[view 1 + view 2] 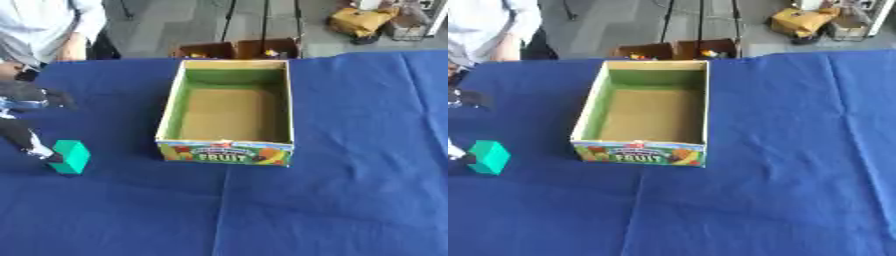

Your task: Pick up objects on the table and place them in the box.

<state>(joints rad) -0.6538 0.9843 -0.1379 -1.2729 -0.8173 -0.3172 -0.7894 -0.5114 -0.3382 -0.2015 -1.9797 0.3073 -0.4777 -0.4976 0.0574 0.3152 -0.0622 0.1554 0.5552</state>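
Observation:
A teal green block stands on the blue tablecloth at the left, a short way left of the box's front corner. My left hand reaches down from the left edge and hovers above the block; most of the hand is cut off by the picture's edge. The open cardboard box, green inside with a fruit label on its front wall, sits in the middle of the table with nothing visible in it. My right hand shows in neither view.
The blue cloth covers the whole table, with wide bare stretches to the right and in front of the box. Brown cartons stand on the floor behind the far edge. A person stands at the far left corner.

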